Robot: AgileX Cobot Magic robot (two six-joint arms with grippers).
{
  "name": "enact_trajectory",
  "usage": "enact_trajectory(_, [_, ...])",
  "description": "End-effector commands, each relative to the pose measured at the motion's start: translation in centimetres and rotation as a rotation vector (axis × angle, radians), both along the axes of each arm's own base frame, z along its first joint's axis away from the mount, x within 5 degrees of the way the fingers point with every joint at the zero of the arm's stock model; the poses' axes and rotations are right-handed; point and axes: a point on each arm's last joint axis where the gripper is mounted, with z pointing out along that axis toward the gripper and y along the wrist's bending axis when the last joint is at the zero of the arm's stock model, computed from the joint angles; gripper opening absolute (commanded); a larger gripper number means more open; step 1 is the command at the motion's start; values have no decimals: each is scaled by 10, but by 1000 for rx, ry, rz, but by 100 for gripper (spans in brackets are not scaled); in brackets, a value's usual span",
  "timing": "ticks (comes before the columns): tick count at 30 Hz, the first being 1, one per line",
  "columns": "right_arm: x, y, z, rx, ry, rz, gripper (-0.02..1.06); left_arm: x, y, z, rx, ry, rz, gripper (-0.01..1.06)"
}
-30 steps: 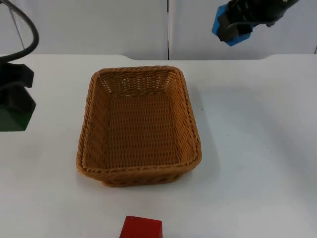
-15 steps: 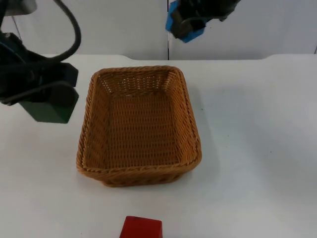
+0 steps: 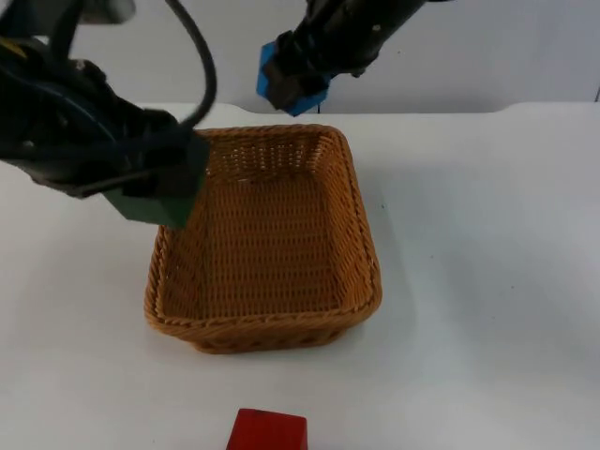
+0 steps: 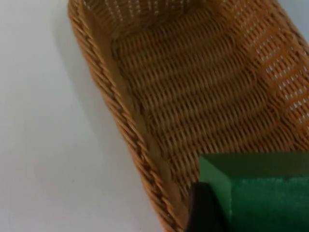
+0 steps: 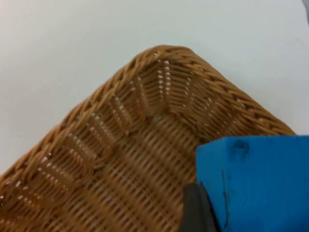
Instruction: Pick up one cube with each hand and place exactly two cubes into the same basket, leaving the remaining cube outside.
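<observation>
Top view, basket: the woven basket (image 3: 263, 242) sits mid-bench on the white bench (image 3: 487, 281), its long sides running from 12 to 6 o'clock.
Top view, left gripper (image 3: 155, 178): it hangs over the basket's rim at about 10 o'clock, jaws clamped on the green cube (image 3: 150, 208), which juts out below them, above the rim and clear of the weave.
Top view, right gripper (image 3: 298, 70): it hangs above the basket's far edge at about 12 o'clock, jaws clamped on the blue cube (image 3: 289, 86), held well above the rim.
Top view, red cube (image 3: 268, 432): it lies on the bench at 6 o'clock from the basket, apart from it and outside.
Left wrist view: the green cube (image 4: 256, 193) sits between the jaws, a black fingertip (image 4: 205, 210) pressed against its side; under it run the basket's rim and floor (image 4: 193, 96).
Right wrist view: the blue cube (image 5: 256, 183) sits between the jaws, a dark fingertip (image 5: 193, 210) against its side; below it lies a corner of the basket (image 5: 159, 63), with bare bench beyond.
</observation>
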Motion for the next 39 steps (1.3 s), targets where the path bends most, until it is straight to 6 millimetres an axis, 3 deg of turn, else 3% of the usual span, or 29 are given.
enact_trajectory(1, [1,8,0,21,-15,-1,0,3,-7,-1,-11,-8,-4,0])
enact_trajectory(13, [13,22,-38,32,19,-26,0,29,-53,-24,50,24,-147,0])
enact_trajectory(18, [18,24,-42,53,-13,-40,0,37,-67,-41,83,49,-196,0])
enact_trajectory(32, [22,28,-37,133,-53,-73,0,45,-70,-65,118,65,-206,0])
enact_trajectory(36, [21,32,-46,127,-50,-68,0,45,-70,-69,130,69,-217,0])
enact_trajectory(39, [22,33,-65,105,-23,-69,0,45,-71,-74,137,82,-219,0])
